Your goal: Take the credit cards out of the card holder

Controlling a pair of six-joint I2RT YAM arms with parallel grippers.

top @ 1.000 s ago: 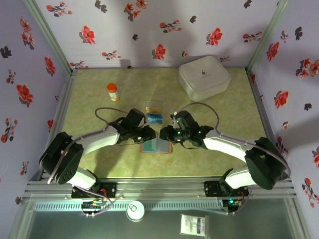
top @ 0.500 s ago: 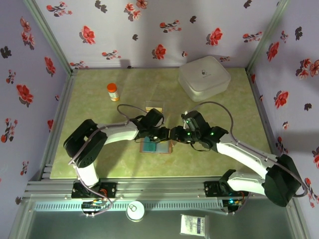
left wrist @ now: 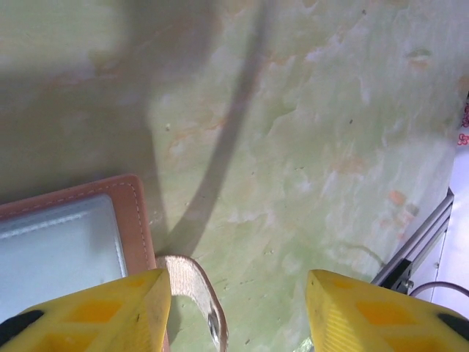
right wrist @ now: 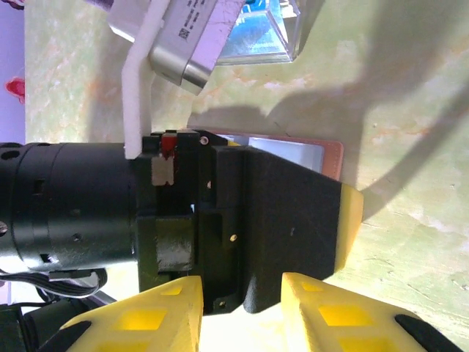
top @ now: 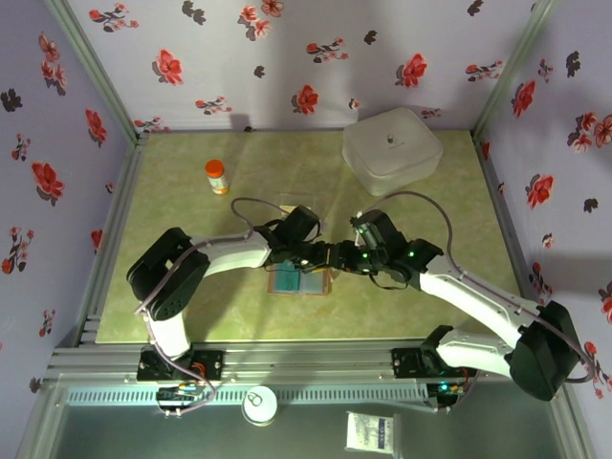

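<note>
Brown card holder (top: 300, 280), one; left gripper (left wrist: 236, 287) and right gripper (right wrist: 242, 292), two, jaws apart, seemingly empty.

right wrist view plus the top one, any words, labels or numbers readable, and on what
Nothing can be read as text.
Grey module, top of the right wrist view: label with small print and a code square, too blurred.
White box: small dark mark on its lid, too small.
Packet below the table's near edge: print too small.
</note>
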